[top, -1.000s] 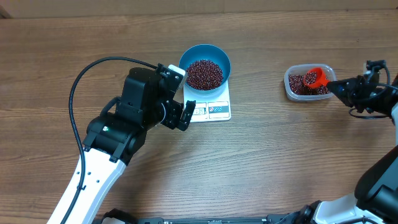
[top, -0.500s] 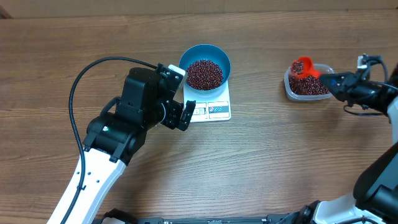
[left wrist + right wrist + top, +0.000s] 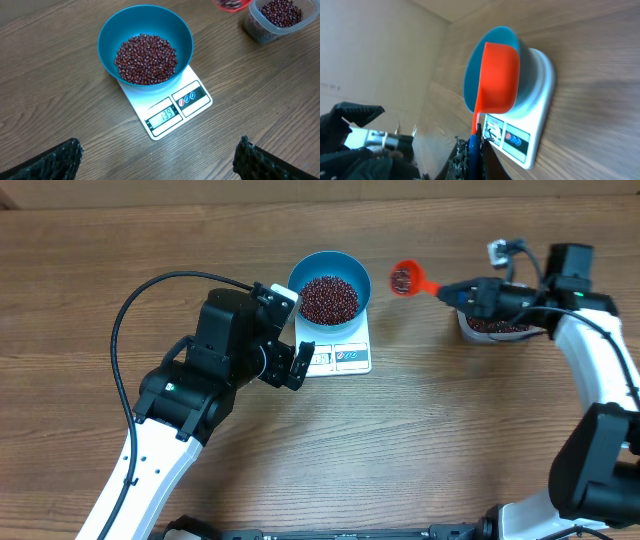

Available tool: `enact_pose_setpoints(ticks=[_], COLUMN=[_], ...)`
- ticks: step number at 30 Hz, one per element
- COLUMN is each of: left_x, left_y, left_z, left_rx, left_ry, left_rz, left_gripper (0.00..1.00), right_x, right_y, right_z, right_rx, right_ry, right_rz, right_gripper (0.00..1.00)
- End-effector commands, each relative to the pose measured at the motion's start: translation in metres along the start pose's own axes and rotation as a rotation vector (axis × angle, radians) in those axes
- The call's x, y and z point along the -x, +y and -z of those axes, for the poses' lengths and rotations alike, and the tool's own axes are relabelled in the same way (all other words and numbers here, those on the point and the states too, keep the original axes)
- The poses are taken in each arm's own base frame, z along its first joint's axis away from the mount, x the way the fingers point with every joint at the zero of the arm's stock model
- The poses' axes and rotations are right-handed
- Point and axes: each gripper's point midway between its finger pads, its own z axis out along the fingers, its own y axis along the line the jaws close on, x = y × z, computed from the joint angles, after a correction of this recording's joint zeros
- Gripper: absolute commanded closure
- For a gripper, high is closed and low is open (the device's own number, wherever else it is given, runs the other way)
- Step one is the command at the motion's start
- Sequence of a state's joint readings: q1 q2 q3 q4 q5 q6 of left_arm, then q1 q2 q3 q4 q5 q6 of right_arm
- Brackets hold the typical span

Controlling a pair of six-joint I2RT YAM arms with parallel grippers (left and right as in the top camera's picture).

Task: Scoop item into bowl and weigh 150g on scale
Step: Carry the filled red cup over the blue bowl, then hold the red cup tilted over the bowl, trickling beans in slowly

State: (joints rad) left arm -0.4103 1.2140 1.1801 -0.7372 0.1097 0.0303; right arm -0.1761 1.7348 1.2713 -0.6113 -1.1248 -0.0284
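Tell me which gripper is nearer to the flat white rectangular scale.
Left. The left gripper is beside the scale; the right gripper, holding an orange scoop, is away by the clear plastic tub.

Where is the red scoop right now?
Overhead view: the red scoop, beans in it, is held by the right gripper over the table between the blue bowl and the clear tub, nearer the bowl.

Smooth plastic bowl (image 3: 145, 20) (matt wood table (image 3: 60, 100))

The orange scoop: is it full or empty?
Loaded: dark red-brown beans show inside the orange scoop, held by the right gripper.
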Motion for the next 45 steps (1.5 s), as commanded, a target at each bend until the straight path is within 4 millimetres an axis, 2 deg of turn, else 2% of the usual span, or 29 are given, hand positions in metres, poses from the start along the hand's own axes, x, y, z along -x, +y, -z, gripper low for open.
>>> enact_pose_setpoints(ticks=[1, 7, 14, 24, 35, 45], left_x=[-0.001, -0.001, -0.001, -0.001, -0.001, -0.001], left_y=[-0.001, -0.001, -0.001, -0.001, -0.001, -0.001], left_z=[-0.003, -0.003, -0.003, -0.003, -0.003, -0.003], left_rx=[-0.011, -0.011, -0.011, -0.011, -0.011, -0.011], left_ry=[0.008, 0.008, 0.008, 0.008, 0.008, 0.008], left_rz=[-0.015, -0.015, -0.015, -0.015, -0.015, -0.015], left_gripper=[0.00, 0.00, 0.00, 0.01, 0.00, 0.00], right_x=[0.011, 0.017, 0.023, 0.010, 0.006, 0.006], right_y=[0.015, 0.027, 0.025, 0.029, 0.031, 0.030], right_z=[-0.019, -0.046, -0.070, -0.098, -0.104, -0.104], right_rx=[0.017, -0.012, -0.118, -0.201, -0.213, -0.216], right_ry=[0.008, 0.003, -0.016, 0.043, 0.067, 0.070], right_rz=[0.037, 0.135, 0.234, 0.540, 0.680, 0.695], right_gripper=[0.96, 0.96, 0.96, 0.96, 0.96, 0.96])
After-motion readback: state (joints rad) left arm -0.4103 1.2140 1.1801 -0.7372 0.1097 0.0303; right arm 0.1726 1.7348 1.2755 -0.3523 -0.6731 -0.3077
